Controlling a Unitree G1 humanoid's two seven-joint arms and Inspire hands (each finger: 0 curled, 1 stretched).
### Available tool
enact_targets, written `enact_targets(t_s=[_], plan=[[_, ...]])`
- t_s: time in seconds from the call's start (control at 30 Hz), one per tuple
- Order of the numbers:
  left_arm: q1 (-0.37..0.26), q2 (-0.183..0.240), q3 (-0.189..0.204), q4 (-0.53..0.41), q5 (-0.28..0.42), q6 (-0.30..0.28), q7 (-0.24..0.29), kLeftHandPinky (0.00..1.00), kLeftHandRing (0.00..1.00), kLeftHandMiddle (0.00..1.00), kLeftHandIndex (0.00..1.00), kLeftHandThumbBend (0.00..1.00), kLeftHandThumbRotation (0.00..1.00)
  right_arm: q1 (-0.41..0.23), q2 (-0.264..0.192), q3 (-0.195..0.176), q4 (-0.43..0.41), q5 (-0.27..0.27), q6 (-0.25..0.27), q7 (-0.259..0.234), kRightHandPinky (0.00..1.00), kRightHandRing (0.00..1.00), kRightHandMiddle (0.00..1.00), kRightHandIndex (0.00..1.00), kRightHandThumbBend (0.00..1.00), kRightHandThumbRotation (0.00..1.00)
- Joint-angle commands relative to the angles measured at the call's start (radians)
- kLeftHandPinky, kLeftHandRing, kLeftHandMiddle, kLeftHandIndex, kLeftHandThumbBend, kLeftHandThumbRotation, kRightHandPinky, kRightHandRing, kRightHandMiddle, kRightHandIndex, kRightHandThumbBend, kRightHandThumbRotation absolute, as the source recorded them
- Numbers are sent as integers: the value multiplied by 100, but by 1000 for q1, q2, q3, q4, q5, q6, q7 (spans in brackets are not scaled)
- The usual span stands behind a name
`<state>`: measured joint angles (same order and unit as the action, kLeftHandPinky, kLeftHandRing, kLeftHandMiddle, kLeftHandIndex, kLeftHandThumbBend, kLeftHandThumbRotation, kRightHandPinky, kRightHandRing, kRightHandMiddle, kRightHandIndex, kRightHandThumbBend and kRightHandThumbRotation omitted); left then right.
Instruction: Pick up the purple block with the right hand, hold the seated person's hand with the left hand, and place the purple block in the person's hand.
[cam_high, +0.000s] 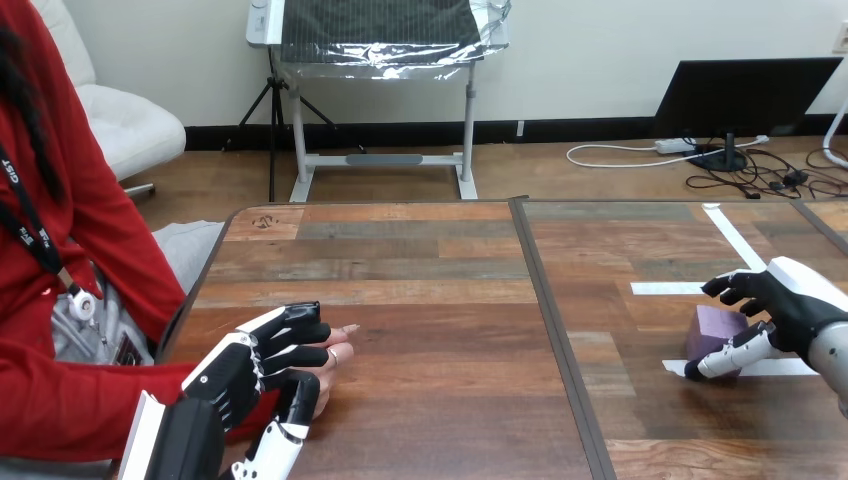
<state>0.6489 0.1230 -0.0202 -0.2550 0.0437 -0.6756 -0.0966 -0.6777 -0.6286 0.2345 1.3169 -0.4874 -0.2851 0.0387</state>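
Near left edge: the left hand (250, 365) curls over the person's hand (338, 345), thumb tucked under. That's a hold!
Risk here: those fingers blanket the person's hand, so I reckon a block finds nowhere to land.
Farther right: the right hand (785, 305) is spread round the purple block (715, 330), not clamped yet; the block sits on the table (430, 300), across white tape (790, 367).
Risk there: the thumb is low on the near face, so closing could skid the block away.
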Motion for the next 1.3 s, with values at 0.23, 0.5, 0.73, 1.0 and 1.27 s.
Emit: enact_targets(t_s=[0.23,0.5,0.73,1.0,1.27], plan=[[-37,-12,4,-25,-5,-20,9,64,70,74,75,32,59,-82,-17,0,-14,-2,-12,-39,72,82,82,80,86,0],[-35,-6,8,-33,4,-17,10,63,69,74,75,31,59,-78,-14,1,-14,-3,-24,-48,71,79,80,78,83,0],[-40,-3,7,-29,-7,-28,6,62,69,74,75,29,60,-76,-10,10,-9,-12,-26,-44,71,78,78,76,81,0],[-38,-5,8,-33,-1,-23,9,62,70,74,75,29,59,-72,-9,16,-4,-19,-35,-40,70,77,76,75,82,0],[-47,-13,9,-24,10,-31,18,62,70,74,75,30,62,-71,-10,43,0,-56,-39,-51,70,76,75,74,83,0]])
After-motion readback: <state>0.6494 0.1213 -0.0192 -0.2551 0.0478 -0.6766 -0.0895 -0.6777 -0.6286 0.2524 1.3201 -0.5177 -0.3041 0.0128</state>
